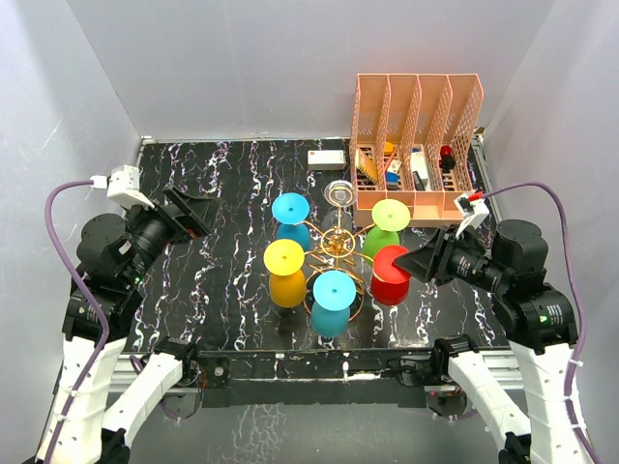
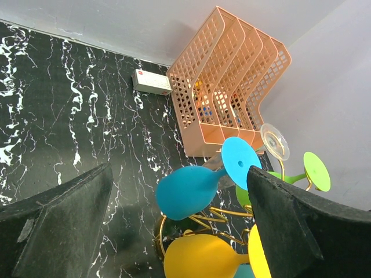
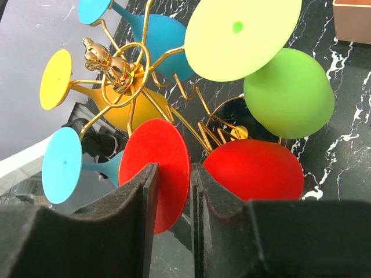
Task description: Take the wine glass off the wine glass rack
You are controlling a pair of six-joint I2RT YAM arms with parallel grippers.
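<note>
The gold wire wine glass rack [image 1: 337, 246] stands at the table's middle, with coloured wine glasses hanging upside down on its arms. The red wine glass [image 1: 391, 277] hangs at the rack's front right. In the right wrist view its bowl [image 3: 255, 171] is on the right and its round foot [image 3: 168, 156] stands between my fingers. My right gripper [image 3: 174, 174] is closed to a narrow gap on that foot; it also shows in the top view [image 1: 404, 263]. My left gripper [image 1: 205, 215] is wide open and empty, left of the rack and apart from it.
Blue [image 1: 291, 217], yellow [image 1: 286, 271], teal [image 1: 332, 302] and green [image 1: 385, 227] glasses and a clear one [image 1: 338, 193] hang on the rack. An orange slotted file organizer [image 1: 416, 145] stands at the back right. A small white box [image 1: 327, 159] lies near the back wall.
</note>
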